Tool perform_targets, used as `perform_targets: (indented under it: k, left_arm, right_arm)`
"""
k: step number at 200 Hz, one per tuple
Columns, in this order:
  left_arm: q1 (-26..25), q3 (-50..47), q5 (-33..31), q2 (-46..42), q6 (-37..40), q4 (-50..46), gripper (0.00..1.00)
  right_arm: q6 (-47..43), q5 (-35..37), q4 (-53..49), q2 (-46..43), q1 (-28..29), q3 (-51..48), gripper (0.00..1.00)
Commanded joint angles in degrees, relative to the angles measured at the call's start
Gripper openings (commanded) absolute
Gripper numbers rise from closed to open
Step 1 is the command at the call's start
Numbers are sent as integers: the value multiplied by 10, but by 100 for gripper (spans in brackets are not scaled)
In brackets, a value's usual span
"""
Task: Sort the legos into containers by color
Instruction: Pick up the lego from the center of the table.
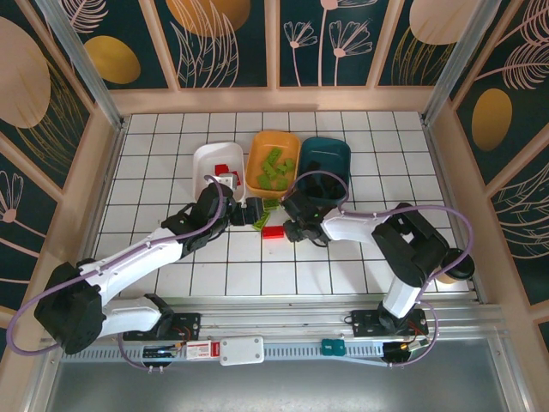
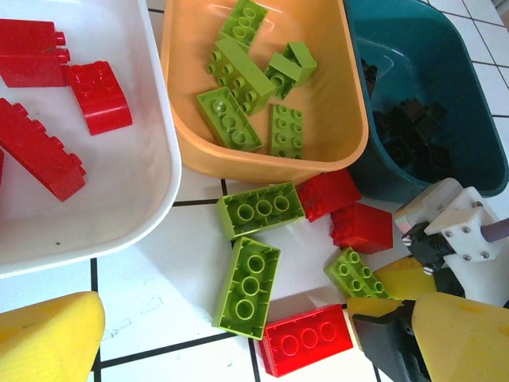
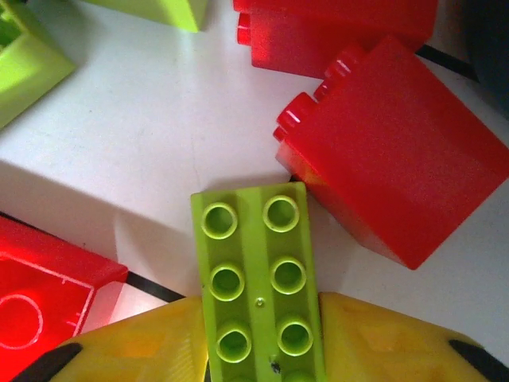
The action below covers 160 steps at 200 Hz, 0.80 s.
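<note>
Three containers stand in a row: a white tray [image 1: 214,163] with red legos [image 2: 95,95], an orange tray [image 1: 274,154] with lime legos [image 2: 231,119], and a teal tray [image 1: 326,159] with black legos [image 2: 409,131]. Loose legos lie on the tiles in front of them. My right gripper [image 3: 262,342] is closing on a lime brick [image 3: 258,270] that lies studs-up on the table, one yellow finger on each long side. My left gripper [image 2: 246,350] hangs open over an upturned lime brick [image 2: 248,286] and a red brick [image 2: 306,338], touching neither.
Two red bricks [image 2: 328,193] [image 2: 363,227] and a lime one [image 2: 261,208] lie just in front of the orange tray. A big red block [image 3: 398,151] touches the studs-up brick's far corner. The two grippers [image 1: 257,212] [image 1: 294,227] sit close together. Wooden walls ring the tiled table.
</note>
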Motion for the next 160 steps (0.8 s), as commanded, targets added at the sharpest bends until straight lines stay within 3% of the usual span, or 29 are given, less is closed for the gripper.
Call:
perform_targets:
  k: [1, 66, 99, 125, 160]
  left_arm:
    - [1, -9, -5, -7, -4, -12, 99]
    - [2, -33, -17, 4, -8, -2, 99]
    - [1, -58, -42, -11, -17, -4, 99]
    - [2, -81, -32, -17, -18, 4, 99]
    - [1, -99, -5, -12, -14, 23, 99]
  right_arm:
    - [20, -9, -8, 9, 8, -29, 34]
    - [82, -66, 22, -170, 23, -135, 23]
    - [89, -100, 22, -274, 22, -122, 22]
    - [68, -111, 40, -253, 3, -57, 22]
    - [62, -111, 95, -114, -48, 58, 22]
